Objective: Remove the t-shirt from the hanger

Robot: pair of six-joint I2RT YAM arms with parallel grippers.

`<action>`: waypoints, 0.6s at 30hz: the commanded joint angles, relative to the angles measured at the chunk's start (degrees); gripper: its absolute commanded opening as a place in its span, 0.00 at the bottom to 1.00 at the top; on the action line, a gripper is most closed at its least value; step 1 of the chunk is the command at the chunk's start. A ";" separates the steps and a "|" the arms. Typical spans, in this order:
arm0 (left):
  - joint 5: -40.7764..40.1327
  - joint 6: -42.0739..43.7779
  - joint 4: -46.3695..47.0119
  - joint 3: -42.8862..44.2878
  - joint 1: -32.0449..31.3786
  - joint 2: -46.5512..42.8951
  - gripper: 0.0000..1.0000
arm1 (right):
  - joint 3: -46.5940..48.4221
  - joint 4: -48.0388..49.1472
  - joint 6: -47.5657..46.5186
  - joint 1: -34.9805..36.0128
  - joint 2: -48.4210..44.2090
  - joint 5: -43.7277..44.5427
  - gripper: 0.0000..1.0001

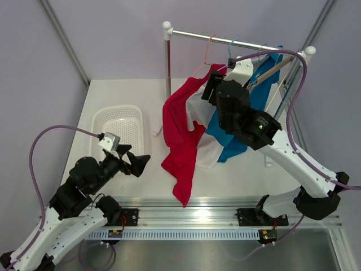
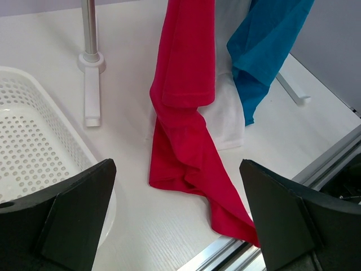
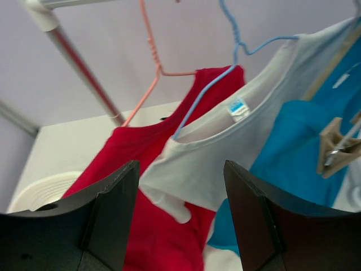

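Item one: a flat white table (image 1: 124, 96) with a faint wood-grain finish. Item two: a polished metal garment rail (image 1: 225, 39), round in section, capped in white at both ends, standing at the far side. Item three: a red cotton t-shirt (image 1: 179, 141), soft and deeply folded, hung by its neckline on a thin salmon-pink wire hanger (image 3: 151, 51), with its lower part trailing down and lying crumpled on the table near the front edge. Item four: a white t-shirt (image 3: 225, 147) with a ribbed collar and small blue label, on a light blue wire hanger (image 3: 237, 42), just beside the red one. Item five: a bright blue t-shirt (image 3: 293, 147) on a pale wooden hanger (image 3: 338, 144) fitted with a clip. Item six: a white perforated plastic basket (image 1: 115, 132), rounded at the corners, on the left of the table. Left end effector (image 1: 137, 162): matte black, wedge-shaped fingers spread wide, raised well above the table near the basket, gripping nothing. Right end effector (image 3: 180, 165): raised at the hangers, fingers apart, facing the white collar, nothing clamped.
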 commanded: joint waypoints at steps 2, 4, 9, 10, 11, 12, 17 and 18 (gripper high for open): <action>3.45 0.35 2.31 0.15 0.58 0.64 0.99 | 4.95 -1.87 -5.51 0.59 1.04 14.80 0.69; 4.25 0.35 2.22 0.06 0.58 0.64 0.99 | 5.40 -2.67 -6.13 0.59 1.48 16.29 0.69; 4.34 0.26 2.31 0.06 0.58 -0.06 0.99 | 4.18 -0.58 -7.09 0.16 1.22 17.71 0.69; 4.34 0.26 2.31 0.06 0.58 -0.15 0.99 | 3.30 0.31 -7.36 -1.06 1.13 17.10 0.69; 4.42 0.18 2.22 0.06 0.58 -0.15 0.99 | 2.51 0.32 -6.14 -2.21 1.21 15.96 0.69; 4.42 0.18 2.22 -0.03 0.58 -0.06 0.99 | 2.41 -1.42 -4.74 -3.35 1.74 13.25 0.68; 4.42 0.26 2.22 -0.03 0.58 0.03 0.99 | 3.82 -4.16 -0.60 -7.92 3.67 10.24 0.68; 4.42 0.26 2.22 -0.03 0.58 0.12 0.99 | 3.82 -4.16 -0.59 -8.11 3.76 10.41 0.67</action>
